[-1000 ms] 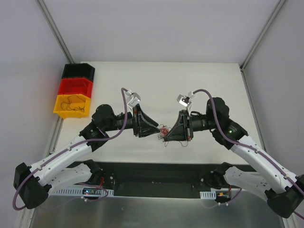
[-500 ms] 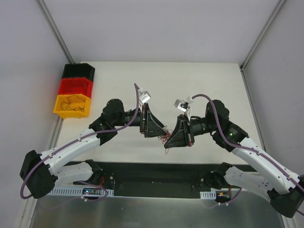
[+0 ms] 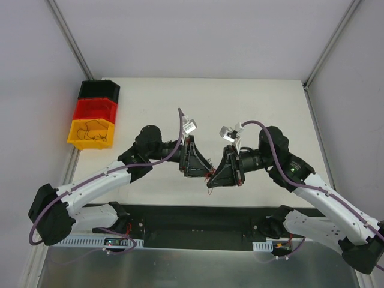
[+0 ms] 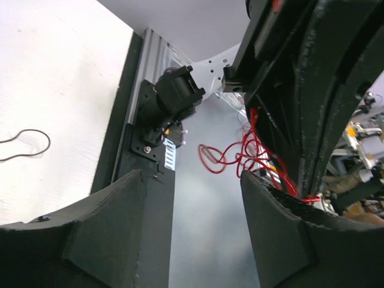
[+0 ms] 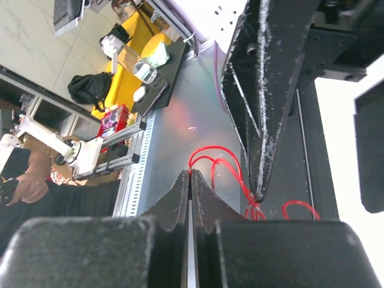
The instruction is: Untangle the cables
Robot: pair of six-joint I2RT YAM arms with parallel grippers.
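A bunch of thin red cables (image 3: 209, 174) hangs between the two grippers above the table's near edge. My right gripper (image 3: 211, 181) is shut on one strand of it, and the wire is pinched at the tips (image 5: 190, 173). The red loops (image 5: 223, 161) run from there to a finger (image 5: 264, 90) of the left gripper. My left gripper (image 3: 206, 166) stands open, with nothing between its fingers (image 4: 192, 180). The red loops (image 4: 249, 157) hang just past its right finger (image 4: 282, 234) and brush its edge. A thin dark cable (image 4: 27, 143) loop sticks out in the air above the white table.
Three stacked bins, black, red and yellow (image 3: 91, 133), stand at the table's left edge; a dark wire lies in the yellow one. A black mounting rail (image 3: 198, 219) runs along the near edge. The white tabletop (image 3: 204, 102) stretches behind the arms.
My left gripper has opened further and moved right, close up to the right gripper. The right gripper has shifted slightly, still pinching the red strand.
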